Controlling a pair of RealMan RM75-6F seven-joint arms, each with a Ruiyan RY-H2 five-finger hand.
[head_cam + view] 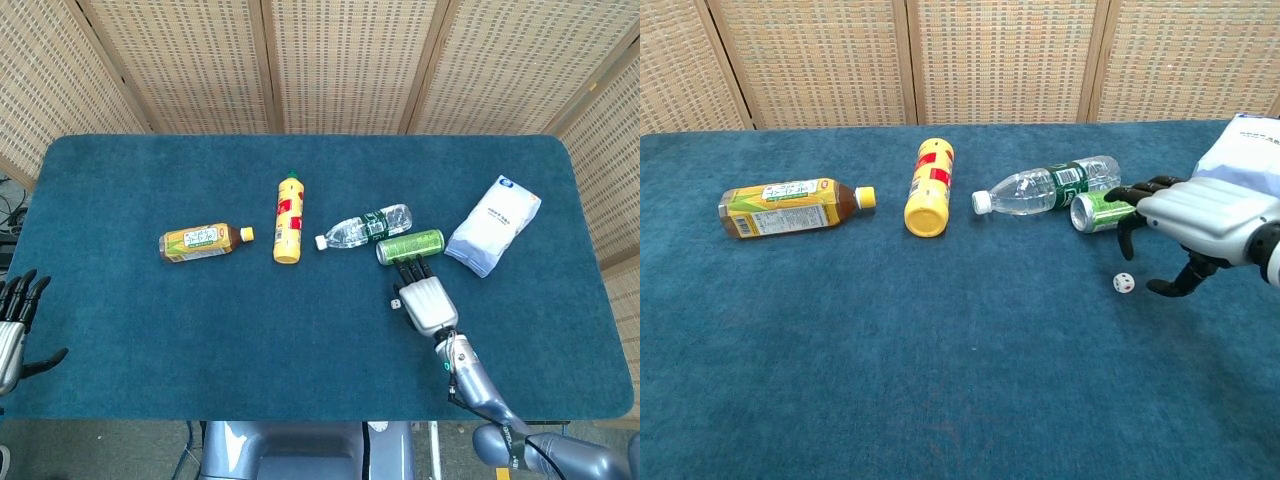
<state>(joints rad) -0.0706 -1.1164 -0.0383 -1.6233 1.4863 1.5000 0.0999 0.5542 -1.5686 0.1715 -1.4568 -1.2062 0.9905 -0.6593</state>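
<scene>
My right hand (pixel 425 298) (pixel 1200 222) hovers low over the blue table (pixel 200 330), fingers apart and reaching toward a green can (pixel 410 245) (pixel 1098 211) that lies on its side. The fingertips are at the can's near side; I cannot tell if they touch it. A small white die (pixel 396 303) (pixel 1123 283) lies just beside the thumb. Behind the can lies a clear water bottle (pixel 365 228) (pixel 1045 187). My left hand (pixel 18 325) is held open above the table's left edge, holding nothing; it is outside the chest view.
A yellow bottle with red label (pixel 289 218) (pixel 928 186) and a brown tea bottle (pixel 200 241) (pixel 790 205) lie on their sides left of centre. A white pouch (pixel 494 224) (pixel 1245 150) lies right of the can. Woven screens stand behind the table.
</scene>
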